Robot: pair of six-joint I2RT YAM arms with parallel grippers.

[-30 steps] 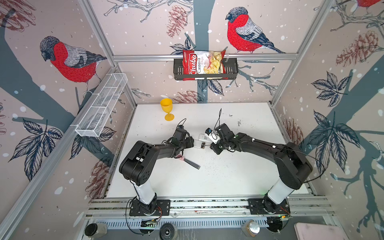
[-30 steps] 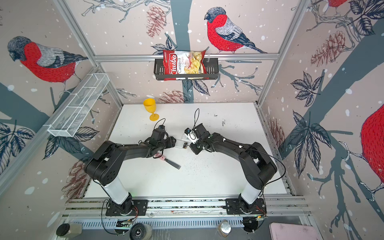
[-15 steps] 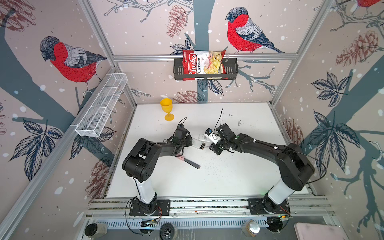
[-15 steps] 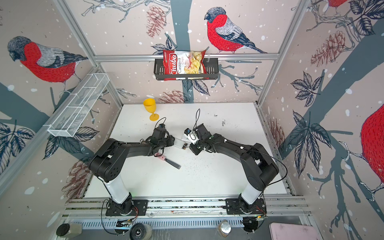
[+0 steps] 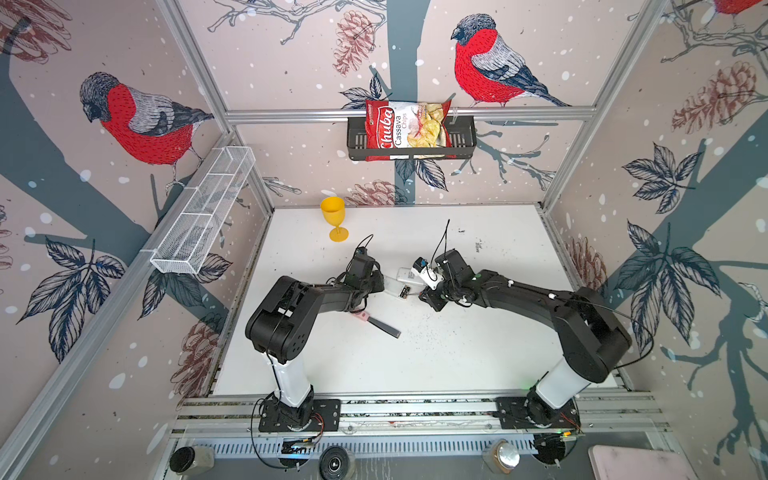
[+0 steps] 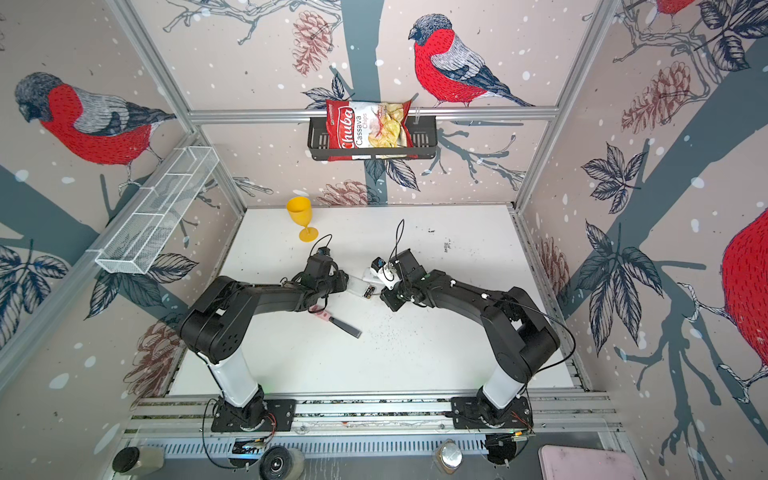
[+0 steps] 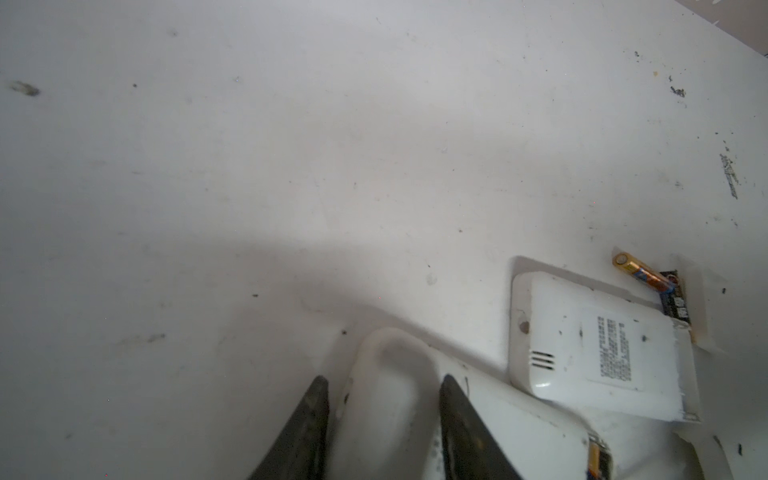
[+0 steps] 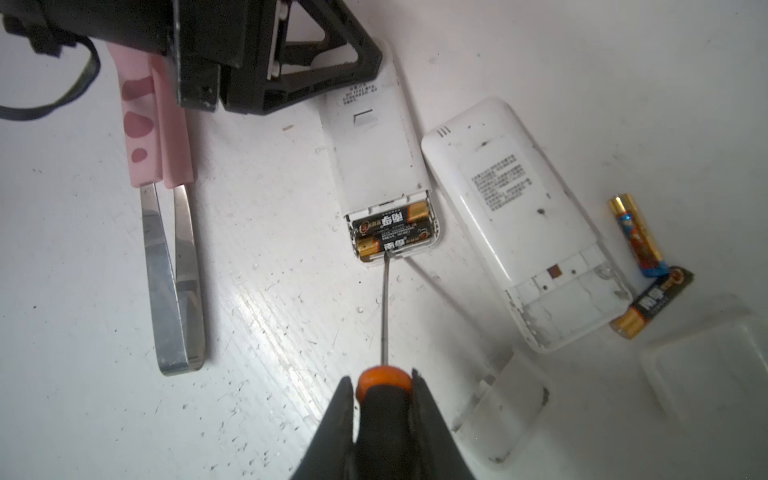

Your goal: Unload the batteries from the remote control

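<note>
Two batteries (image 8: 390, 232) seated, left gripper (image 7: 384, 380) narrowed around remote (image 8: 376, 166), grip unclear, right gripper (image 8: 382, 380) clamping screwdriver (image 8: 384, 415)

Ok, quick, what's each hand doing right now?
Left hand: astride the remote, at its end.
Right hand: closed on the screwdriver.

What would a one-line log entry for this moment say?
right gripper: shut on screwdriver, tip at seated batteries | left gripper: astride end of remote control, grip unclear | second remote: emptied, two loose batteries beside
</note>
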